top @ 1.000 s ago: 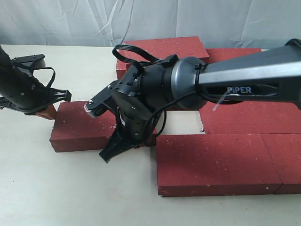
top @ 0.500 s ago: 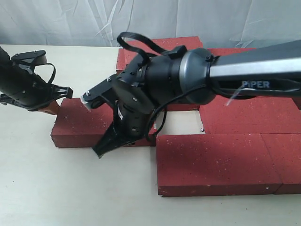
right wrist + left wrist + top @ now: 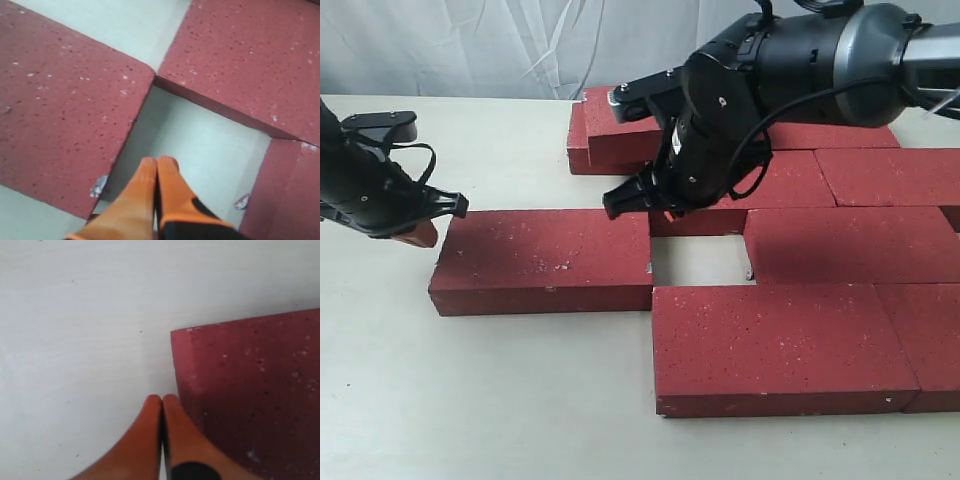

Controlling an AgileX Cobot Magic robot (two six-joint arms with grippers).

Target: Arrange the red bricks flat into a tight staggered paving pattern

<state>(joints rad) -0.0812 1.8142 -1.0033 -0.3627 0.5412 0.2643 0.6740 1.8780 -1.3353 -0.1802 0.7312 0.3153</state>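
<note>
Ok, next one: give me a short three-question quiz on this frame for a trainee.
1. Left gripper and right gripper: which is open? A. left only B. right only C. both D. neither
2. True or false: the leftmost brick is clamped in the left gripper.
3. Fill in: the square gap among the red bricks shows bare ____.
Key: 1 D; 2 false, it lies flat beside that gripper's shut tips; 3 table.
</note>
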